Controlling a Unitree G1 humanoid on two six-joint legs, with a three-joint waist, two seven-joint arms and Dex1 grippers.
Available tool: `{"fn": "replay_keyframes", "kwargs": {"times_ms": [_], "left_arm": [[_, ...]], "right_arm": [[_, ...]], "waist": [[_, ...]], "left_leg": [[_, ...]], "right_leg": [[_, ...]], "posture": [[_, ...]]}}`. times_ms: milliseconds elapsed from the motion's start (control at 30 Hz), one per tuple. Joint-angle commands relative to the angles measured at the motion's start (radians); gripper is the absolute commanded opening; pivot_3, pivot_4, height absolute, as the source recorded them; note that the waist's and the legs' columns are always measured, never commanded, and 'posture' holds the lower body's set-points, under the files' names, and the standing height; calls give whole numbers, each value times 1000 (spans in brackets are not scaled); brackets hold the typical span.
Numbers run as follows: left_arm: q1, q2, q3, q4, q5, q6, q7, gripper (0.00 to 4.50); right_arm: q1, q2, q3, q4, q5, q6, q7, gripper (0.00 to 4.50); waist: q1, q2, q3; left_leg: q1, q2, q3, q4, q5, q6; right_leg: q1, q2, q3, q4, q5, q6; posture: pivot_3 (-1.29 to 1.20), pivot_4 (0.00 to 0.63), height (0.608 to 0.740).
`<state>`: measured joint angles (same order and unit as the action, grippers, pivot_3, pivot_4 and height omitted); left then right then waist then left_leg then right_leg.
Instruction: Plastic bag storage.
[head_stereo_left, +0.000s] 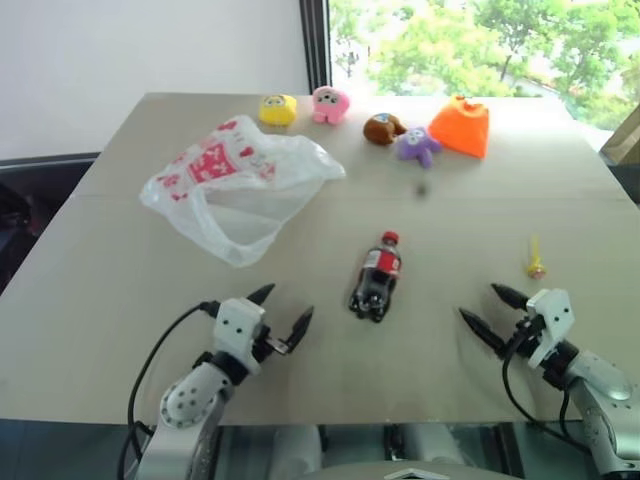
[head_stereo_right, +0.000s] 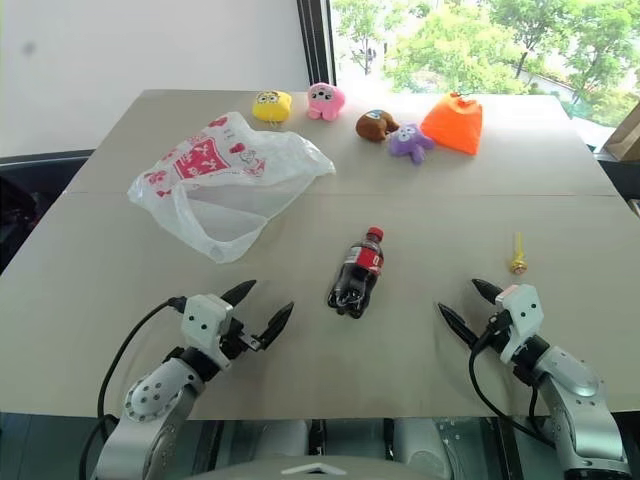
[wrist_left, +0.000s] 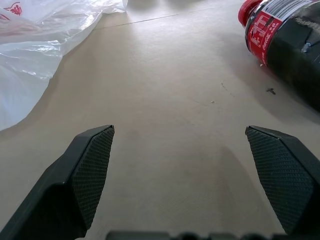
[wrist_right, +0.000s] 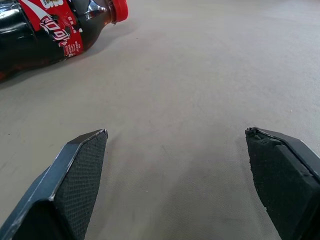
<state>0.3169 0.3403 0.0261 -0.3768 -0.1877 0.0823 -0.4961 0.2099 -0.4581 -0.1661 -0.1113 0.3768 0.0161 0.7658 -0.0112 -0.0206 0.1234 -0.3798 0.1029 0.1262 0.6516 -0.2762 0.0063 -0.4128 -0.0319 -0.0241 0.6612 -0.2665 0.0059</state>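
We note the bag (head_stereo_left: 235, 180) lying loose and spread open in the upper left of the frame, on the desk (head_stereo_left: 120, 290), mouth toward the near edge, red print on its far side. It touches nothing else; nothing grips it. The left tool (head_stereo_left: 279, 311) sits lower left, fingers spread wide and empty, hovering low over bare desk, the bag up and slightly left of it, apart. The right tool (head_stereo_left: 482, 312) sits lower right, likewise spread and empty, over bare desk. Between them, near frame centre, a cola bottle (head_stereo_left: 376, 276) lies on its side, red cap pointing to the far edge; in the left wrist view its cap end shows beside the tool's fingers (wrist_left: 85, 175), not touched. Along the top of the frame: a yellow toy (head_stereo_left: 278, 109), a pink toy (head_stereo_left: 330, 104), a brown toy (head_stereo_left: 382, 128), a purple toy (head_stereo_left: 417, 147) and an orange toy (head_stereo_left: 462, 127). A small yellow object (head_stereo_left: 536, 259) lies at right, too small to identify. Our judgement: the task reads as not begun. The bag is neither gathered, folded nor stowed, and we see no obvious container for it. Left to do: reach the bag, grasp it, bunch or fold it, put it away. The film looks thin and crinkly, so we expect it to slip and balloon when pinched.
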Motion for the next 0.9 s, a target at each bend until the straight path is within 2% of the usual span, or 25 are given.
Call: {"fn": "replay_keyframes", "kwargs": {"times_ms": [33,900], "left_arm": [[-13,8,10,-3,-13,-23,-8,4496],[10,-23,17,-12,-4,-68,39,4496]], "right_arm": [[-11,6,-16,-2,10,-34,5,4444],[-111,0,4,90,-26,-69,41,4444]], "waist": [[0,0,0],[0,0,0]], "left_leg": [[0,0,0,0,0,0],[0,0,2,1,0,0]], "right_leg": [[0,0,0,0,0,0],[0,0,0,1,0,0]], "posture": [[0,150,740],[0,150,740]]}}
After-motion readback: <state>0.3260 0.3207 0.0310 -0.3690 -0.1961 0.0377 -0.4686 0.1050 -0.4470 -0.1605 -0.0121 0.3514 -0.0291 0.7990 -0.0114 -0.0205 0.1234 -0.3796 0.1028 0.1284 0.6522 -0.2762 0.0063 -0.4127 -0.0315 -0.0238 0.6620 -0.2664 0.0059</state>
